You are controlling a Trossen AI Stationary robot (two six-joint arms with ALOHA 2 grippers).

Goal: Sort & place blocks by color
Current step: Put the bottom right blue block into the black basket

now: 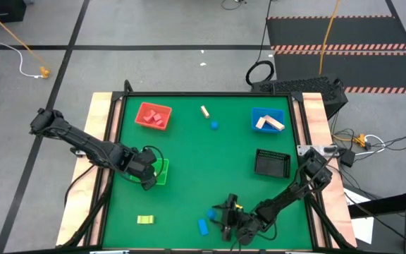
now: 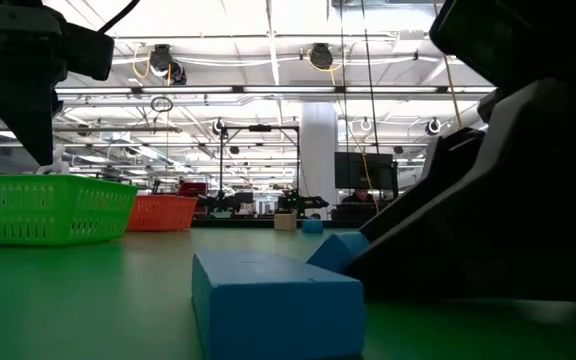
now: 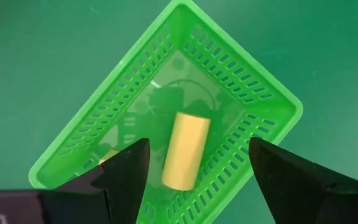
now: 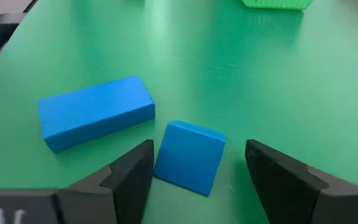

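My left gripper [image 1: 148, 176] [image 3: 197, 144] hovers open over the green tray [image 1: 162, 171]. A yellow cylinder [image 3: 186, 149] lies on its side on the tray floor, and a second yellow piece [image 3: 107, 155] peeks out behind one finger. My right gripper [image 1: 221, 217] [image 4: 197, 149] is open and low near the table's near edge. Its fingers stand on either side of a small blue block [image 4: 190, 155] [image 1: 210, 212] without touching it. A blue bar [image 4: 95, 112] [image 1: 203, 226] [image 2: 273, 300] lies flat beside that block.
A yellow block [image 1: 144, 220] lies near the near edge. A tan block [image 1: 205, 111] and a blue round piece [image 1: 215, 125] sit toward the far side. The red tray [image 1: 154, 115] holds red blocks and the blue tray [image 1: 268, 120] holds tan ones. A black mesh basket [image 1: 272, 163] stands on the right.
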